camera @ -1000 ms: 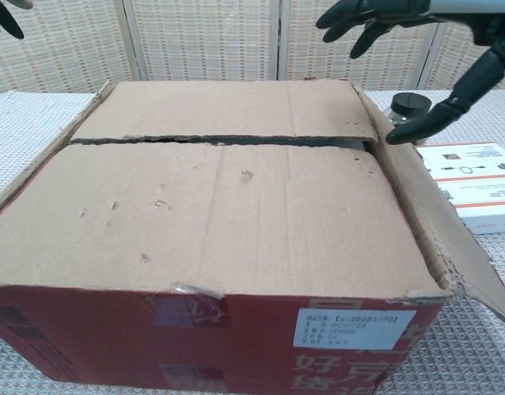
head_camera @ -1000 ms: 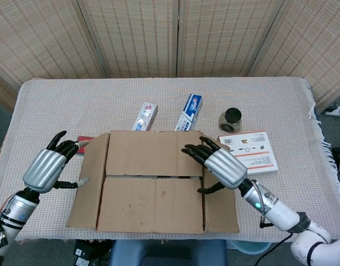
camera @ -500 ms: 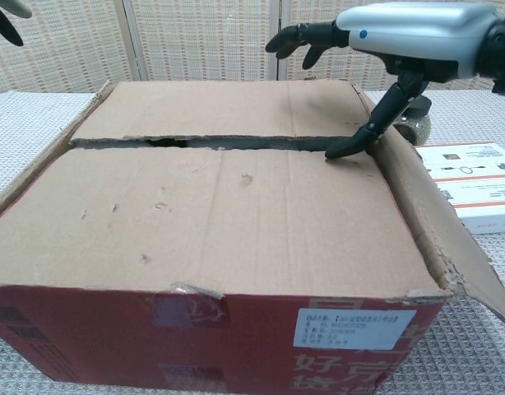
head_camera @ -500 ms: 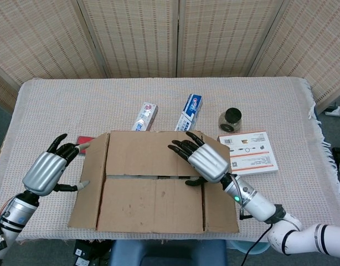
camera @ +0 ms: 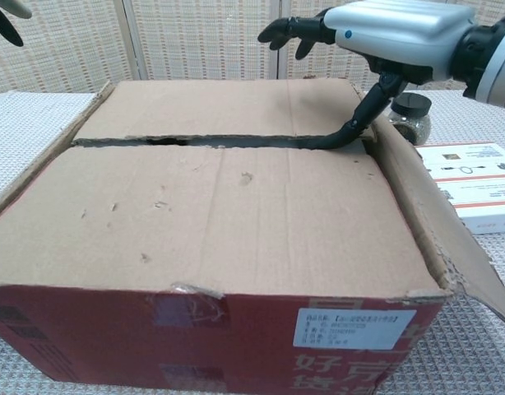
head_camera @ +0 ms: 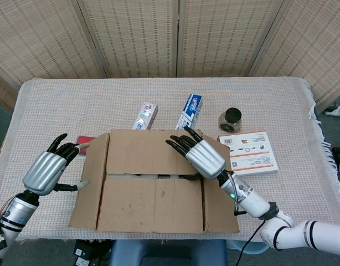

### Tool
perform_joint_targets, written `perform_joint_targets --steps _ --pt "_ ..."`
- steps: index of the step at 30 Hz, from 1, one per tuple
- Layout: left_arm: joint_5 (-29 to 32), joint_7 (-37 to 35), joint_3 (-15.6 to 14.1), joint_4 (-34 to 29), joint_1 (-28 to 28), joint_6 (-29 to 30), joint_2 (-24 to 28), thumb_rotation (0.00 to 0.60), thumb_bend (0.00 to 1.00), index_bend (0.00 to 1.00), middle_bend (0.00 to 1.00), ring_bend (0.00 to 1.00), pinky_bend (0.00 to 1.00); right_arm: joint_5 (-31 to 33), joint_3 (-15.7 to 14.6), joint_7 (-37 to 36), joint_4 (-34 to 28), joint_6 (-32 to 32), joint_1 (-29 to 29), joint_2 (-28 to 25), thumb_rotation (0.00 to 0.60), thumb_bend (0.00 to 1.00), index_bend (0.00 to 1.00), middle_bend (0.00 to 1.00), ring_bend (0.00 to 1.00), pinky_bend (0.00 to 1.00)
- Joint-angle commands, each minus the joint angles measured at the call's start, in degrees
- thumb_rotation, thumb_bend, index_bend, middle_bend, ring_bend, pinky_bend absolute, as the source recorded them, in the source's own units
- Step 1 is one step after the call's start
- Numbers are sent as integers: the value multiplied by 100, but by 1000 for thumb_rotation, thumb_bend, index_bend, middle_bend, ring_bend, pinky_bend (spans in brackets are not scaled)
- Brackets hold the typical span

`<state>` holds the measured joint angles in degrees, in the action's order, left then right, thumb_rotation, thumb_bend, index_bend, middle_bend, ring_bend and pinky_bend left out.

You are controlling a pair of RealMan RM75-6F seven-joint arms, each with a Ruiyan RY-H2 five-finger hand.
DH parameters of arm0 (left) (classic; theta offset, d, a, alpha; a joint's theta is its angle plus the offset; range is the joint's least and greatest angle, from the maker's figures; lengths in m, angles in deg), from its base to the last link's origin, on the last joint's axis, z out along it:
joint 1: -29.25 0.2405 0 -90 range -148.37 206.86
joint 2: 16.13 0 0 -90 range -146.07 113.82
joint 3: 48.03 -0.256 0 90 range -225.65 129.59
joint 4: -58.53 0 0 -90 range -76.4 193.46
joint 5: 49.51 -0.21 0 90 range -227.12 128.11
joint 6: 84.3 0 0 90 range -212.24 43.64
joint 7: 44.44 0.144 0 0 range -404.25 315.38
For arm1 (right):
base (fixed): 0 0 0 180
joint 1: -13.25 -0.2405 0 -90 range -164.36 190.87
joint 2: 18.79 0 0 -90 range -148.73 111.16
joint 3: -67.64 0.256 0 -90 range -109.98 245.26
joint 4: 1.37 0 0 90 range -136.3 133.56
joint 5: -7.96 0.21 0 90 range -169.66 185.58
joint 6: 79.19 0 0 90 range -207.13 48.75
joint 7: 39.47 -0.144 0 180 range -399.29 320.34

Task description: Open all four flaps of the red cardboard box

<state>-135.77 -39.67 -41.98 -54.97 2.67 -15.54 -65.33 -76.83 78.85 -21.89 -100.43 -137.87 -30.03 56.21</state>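
The red cardboard box (camera: 236, 337) stands at the table's front, brown on top. Its left side flap (head_camera: 88, 183) and right side flap (head_camera: 220, 205) are folded outward. The far flap (head_camera: 148, 152) and near flap (head_camera: 150, 202) lie flat, with a dark seam (camera: 203, 141) between them. My right hand (head_camera: 200, 156) hovers over the far flap's right end with its fingers spread above the cardboard. Its thumb (camera: 339, 138) reaches down into the seam by the right corner. My left hand (head_camera: 45, 169) is open beside the left flap, holding nothing; the chest view shows only its fingertips (camera: 2, 18).
Behind the box lie two toothpaste cartons (head_camera: 145, 116) (head_camera: 189, 111), a dark jar (head_camera: 230, 118) and a white-and-red flat pack (head_camera: 250, 152). A small red item (head_camera: 84, 138) sits near my left hand. Woven screens close off the back.
My right hand has moved left and forward over the far flap, and its thumb has gone down into the seam. The left hand has barely moved. The flaps have not shifted.
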Motion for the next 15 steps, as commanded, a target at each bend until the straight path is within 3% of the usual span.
perform_joint_targets --steps 1,8,15 --pt "11 -2 5 4 2 -6 1 394 252 173 263 239 0 -113 28 -21 43 -211 43 9 529 183 47 151 195 14" --pt "27 -31 38 13 1 -12 1 398 251 173 260 236 0 -171 192 -55 -137 -552 121 -204 539 183 47 153 196 14" --pt "-10 -55 36 10 35 19 25 396 252 173 260 236 0 0 558 -154 -277 -768 92 -458 542 183 47 162 200 14"
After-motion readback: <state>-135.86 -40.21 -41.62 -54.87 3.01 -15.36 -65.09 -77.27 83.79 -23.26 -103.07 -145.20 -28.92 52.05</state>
